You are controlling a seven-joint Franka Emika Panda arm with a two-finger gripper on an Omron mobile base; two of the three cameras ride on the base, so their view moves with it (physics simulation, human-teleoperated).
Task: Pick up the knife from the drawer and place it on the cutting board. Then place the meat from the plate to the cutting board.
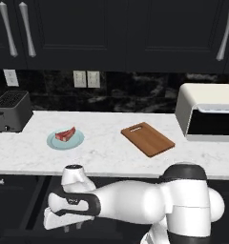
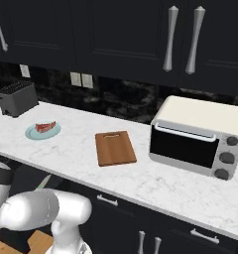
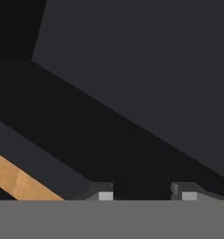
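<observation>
Plate with the meat sits left on the desk; the cutting board lies right of it, long axis diagonal, slot end toward the wall. Below the desk edge, the arm reaches left and low into the open drawer. The hand hangs over the dark interior, fingertips apart with nothing visible between them; whether it grips anything I cannot tell.

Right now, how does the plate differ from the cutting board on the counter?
The plate is round and light teal; the cutting board is rectangular brown wood and larger. The plate carries the meat; the cutting board is bare. Both lie flat on the white counter.
</observation>
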